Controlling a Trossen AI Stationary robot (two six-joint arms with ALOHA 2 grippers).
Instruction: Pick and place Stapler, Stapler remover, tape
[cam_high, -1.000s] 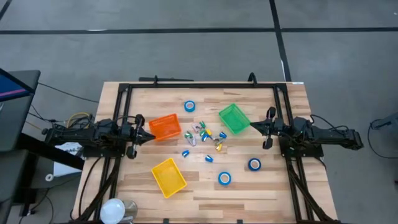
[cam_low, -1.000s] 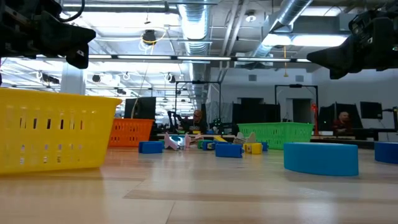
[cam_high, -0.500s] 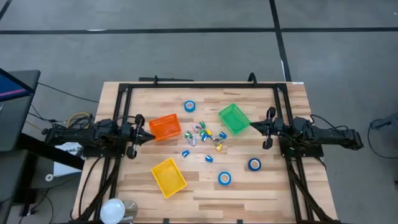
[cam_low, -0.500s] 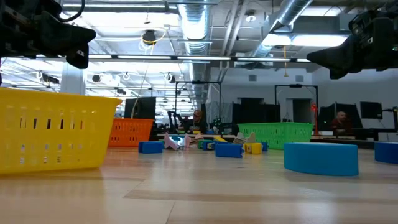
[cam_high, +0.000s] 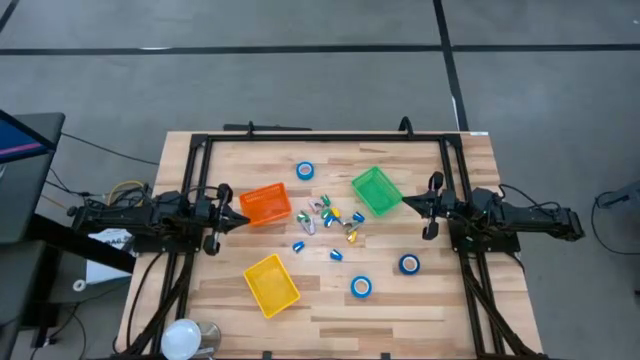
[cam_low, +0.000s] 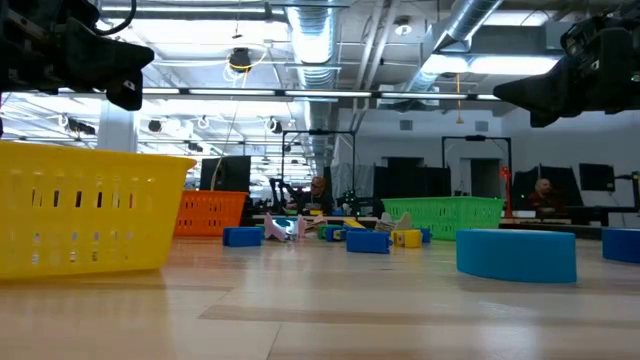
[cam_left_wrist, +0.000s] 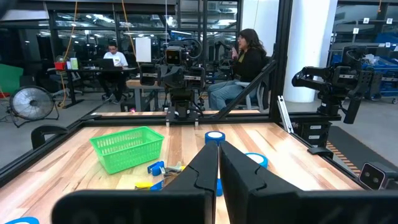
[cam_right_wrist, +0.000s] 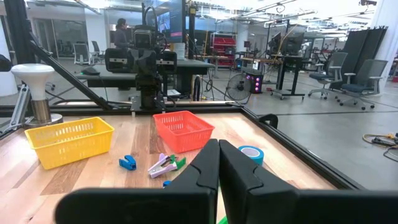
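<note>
Three blue tape rolls lie flat on the wooden table: one at the far middle (cam_high: 305, 171), two near the right front (cam_high: 409, 264) (cam_high: 361, 287). A cluster of small blue, green, yellow and pale pieces (cam_high: 330, 220) lies at the centre; I cannot tell stapler from stapler remover among them. My left gripper (cam_high: 244, 222) hovers level at the table's left, beside the orange bin (cam_high: 265, 204), and is shut (cam_left_wrist: 219, 163) on nothing. My right gripper (cam_high: 405, 203) hovers level at the right, beside the green bin (cam_high: 377, 190), and is also shut (cam_right_wrist: 218, 157) on nothing.
A yellow bin (cam_high: 271, 284) stands at the near left. A black frame (cam_high: 320, 140) runs round the table. A white round-headed object (cam_high: 183, 337) sits at the near left corner. People sit at desks in the room beyond (cam_left_wrist: 245, 59).
</note>
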